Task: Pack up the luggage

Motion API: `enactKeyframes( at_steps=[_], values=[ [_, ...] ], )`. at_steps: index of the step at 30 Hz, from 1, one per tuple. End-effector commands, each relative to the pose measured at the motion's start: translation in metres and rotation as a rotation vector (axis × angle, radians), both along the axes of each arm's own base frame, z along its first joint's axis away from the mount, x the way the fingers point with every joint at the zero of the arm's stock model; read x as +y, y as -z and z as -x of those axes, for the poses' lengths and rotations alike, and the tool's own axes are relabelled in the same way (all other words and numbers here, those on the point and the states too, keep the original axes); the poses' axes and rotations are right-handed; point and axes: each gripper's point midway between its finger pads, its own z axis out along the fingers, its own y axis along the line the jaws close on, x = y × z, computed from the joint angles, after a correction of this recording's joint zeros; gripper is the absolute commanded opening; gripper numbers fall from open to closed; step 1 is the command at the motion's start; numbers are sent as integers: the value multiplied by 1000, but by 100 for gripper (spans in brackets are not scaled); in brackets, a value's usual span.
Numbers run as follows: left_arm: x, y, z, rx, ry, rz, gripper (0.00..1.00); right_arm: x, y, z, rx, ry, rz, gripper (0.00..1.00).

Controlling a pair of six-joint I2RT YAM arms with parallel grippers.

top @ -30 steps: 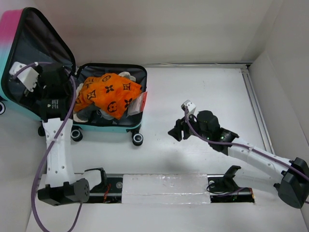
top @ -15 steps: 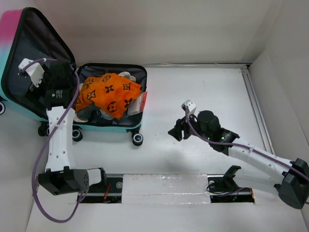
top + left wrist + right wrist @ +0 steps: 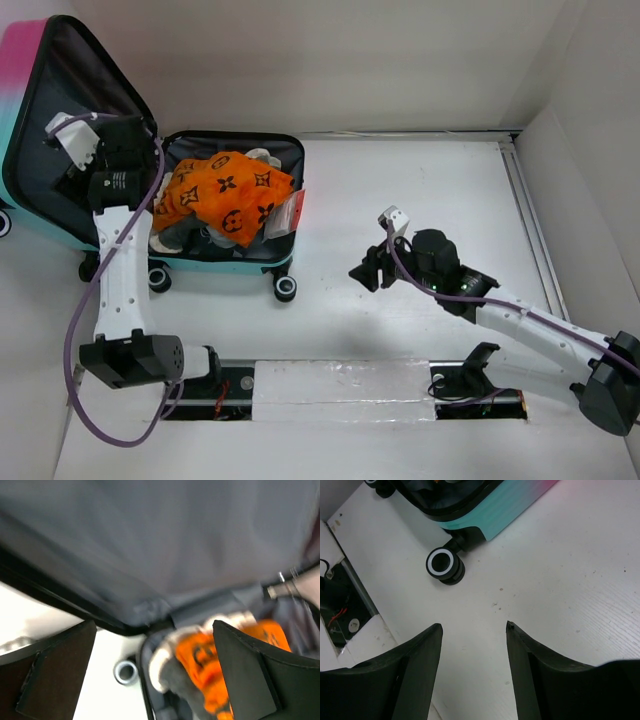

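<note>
Lining of the luggage (image 3: 150, 545) fills the left wrist view above an orange cloth (image 3: 200, 655); the left gripper (image 3: 152, 630) is spread wide and empty, likely placed to deal with the lid. In the right wrist view, the right gripper (image 3: 472, 627) hangs partly open over the table (image 3: 560, 580), holding nothing, seemingly on standby. From above, the luggage lies open at the table's far left corner, the cloth heaped in its base.

One luggage (image 3: 232, 263), one orange cloth (image 3: 228, 196), two end effectors (image 3: 152, 670) (image 3: 365, 272).
</note>
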Motion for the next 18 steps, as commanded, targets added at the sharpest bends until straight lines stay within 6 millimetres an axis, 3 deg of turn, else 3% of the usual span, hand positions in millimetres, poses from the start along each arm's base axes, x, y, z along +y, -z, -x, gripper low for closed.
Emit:
enactKeyframes(
  at_steps=[1,4,6,8,11,12,18],
  values=[
    [-19,29,-19,0,180,121,100,2,-6,-1,-39,-9,-13,60],
    [-1,45,-24,-32,239,255,100,4,-3,0,-29,-19,-8,60],
    [12,22,-11,-31,213,170,98,5,-4,-1,-29,-19,-8,60],
    [-26,1,-22,-39,318,92,98,6,-1,-2,-22,-19,-2,60],
    [-48,-14,-25,-149,410,113,98,9,2,-5,-11,-20,9,60],
    [-49,-28,-16,-195,414,96,97,11,3,-2,-11,-30,9,60],
    [-53,-31,10,-241,387,117,97,11,3,-2,-11,-30,9,60]
  ],
)
